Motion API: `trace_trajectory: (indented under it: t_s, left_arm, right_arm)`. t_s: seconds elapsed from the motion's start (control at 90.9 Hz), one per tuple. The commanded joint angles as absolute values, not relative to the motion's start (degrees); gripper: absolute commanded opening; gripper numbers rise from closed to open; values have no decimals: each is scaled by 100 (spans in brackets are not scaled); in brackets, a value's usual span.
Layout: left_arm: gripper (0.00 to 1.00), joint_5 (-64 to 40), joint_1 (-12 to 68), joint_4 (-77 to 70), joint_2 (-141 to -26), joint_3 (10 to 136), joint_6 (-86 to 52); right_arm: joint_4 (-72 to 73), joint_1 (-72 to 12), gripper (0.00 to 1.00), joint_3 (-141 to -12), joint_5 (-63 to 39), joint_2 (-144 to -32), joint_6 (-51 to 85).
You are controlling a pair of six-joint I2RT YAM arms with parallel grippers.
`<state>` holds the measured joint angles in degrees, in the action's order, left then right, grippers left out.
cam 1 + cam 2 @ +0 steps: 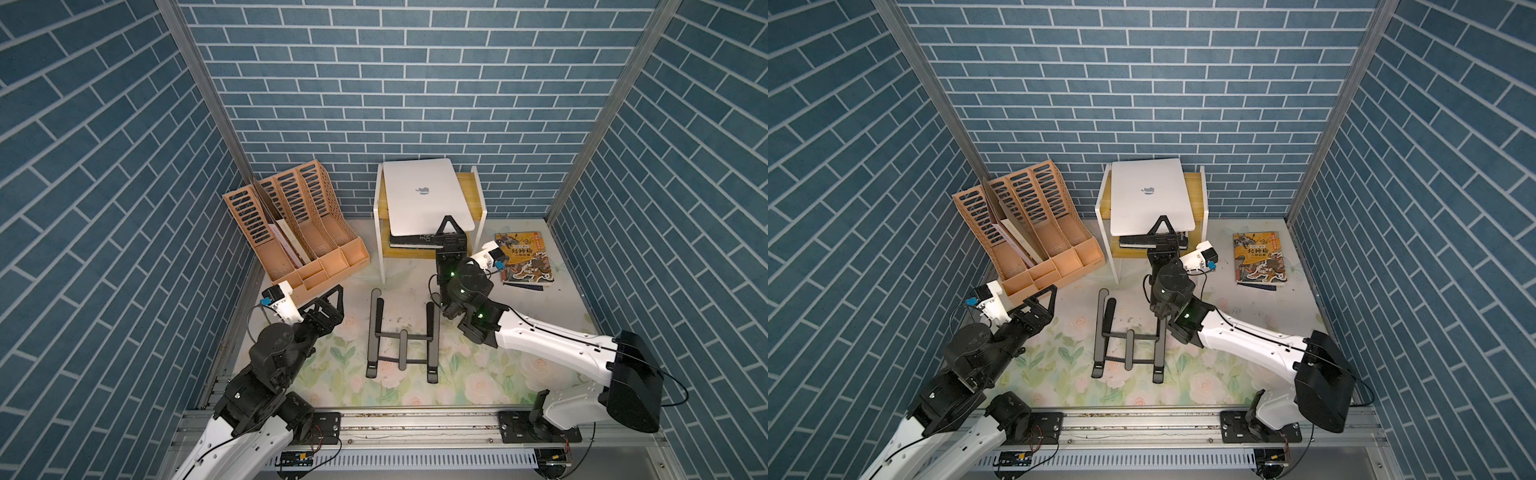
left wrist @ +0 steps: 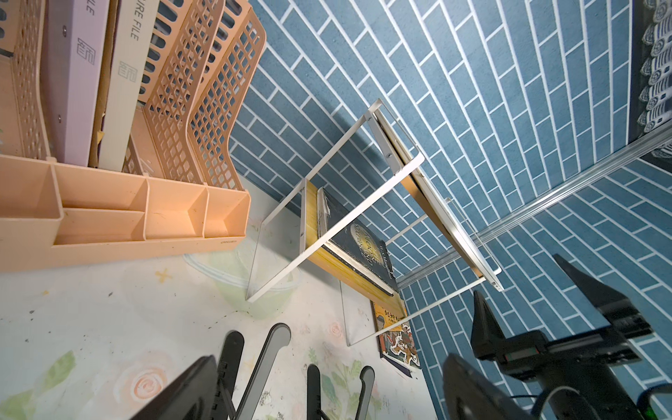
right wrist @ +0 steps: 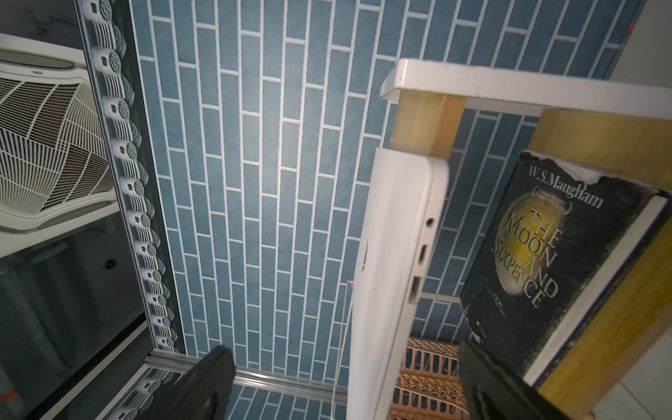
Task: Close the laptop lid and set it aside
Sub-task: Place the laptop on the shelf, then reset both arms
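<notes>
So the laptop is lying flat on top of the little shelf at 12 o'clock on the tabletop. The lid is down as far as I can tell. It sits a bit skewed, with its near edge hanging out past the shelf front.

The right end effector is at the laptop's 5 o'clock corner. Its fingers are spread wide with the thin edge in the gap between them. The right wrist view shows clear air on both sides, so it's pinching nothing. The left end effector is at 8 o'clock by the file organizer, also spread and empty.

Handling-wise, I'd guess a stiff, thin metal slab that's smooth and slippery, and heavy enough to droop out of a shallow pinch. There's a screen inside, so no hard squeezing on the flat. I'd bite deep on that overhanging near edge, around the middle, and stay off the ports.

Readable stuff:
- Apple logo on the lid
- The black book on the lower shelf board says "W.S. Maugham, The Moon and Sixpence"
- A folder in the organizer ends in "FILE"
- The colourful book at 2 o'clock has Chinese characters I can't read for sure
</notes>
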<state>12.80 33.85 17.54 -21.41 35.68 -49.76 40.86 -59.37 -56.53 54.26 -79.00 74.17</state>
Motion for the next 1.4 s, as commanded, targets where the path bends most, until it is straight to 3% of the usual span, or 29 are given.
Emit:
trace_trajectory:
  t_s: [0.0,0.275,0.44,0.616,0.737,0.946,1.144,1.386]
  left_arm:
    - [100,1287,3416,1499,-2201,3523,-4721]
    - [100,1401,3413,1192,-2569,3533,-4167]
    - [100,1553,3415,938,-2843,3505,-3865]
    - [100,2080,3416,648,-3057,3343,-3537]
    - [99,2565,3416,100,-3078,2971,-3176]
    - [100,3607,3408,-482,-3543,2603,-2780]
    - [100,3974,3407,-1154,-4131,2450,-1955]
    - [99,4972,3286,-2692,-4449,1906,-1051]
  right_arm:
    - [3799,-6026,100,-5242,5112,-7264,6972]
    - [3868,-6078,100,-3497,4606,-5131,4947]
    - [2917,-6074,100,-2816,4584,-3697,3633]
    - [1687,-6065,100,-2427,5099,-2421,3080]
    - [1993,-6065,100,-1941,5575,-1846,1952]
    - [2796,-5962,100,-1607,6566,-1999,-83]
    - [3110,-5244,100,-1575,6229,-2446,-566]
    - [4079,-3695,100,-1313,5152,-3388,-811]
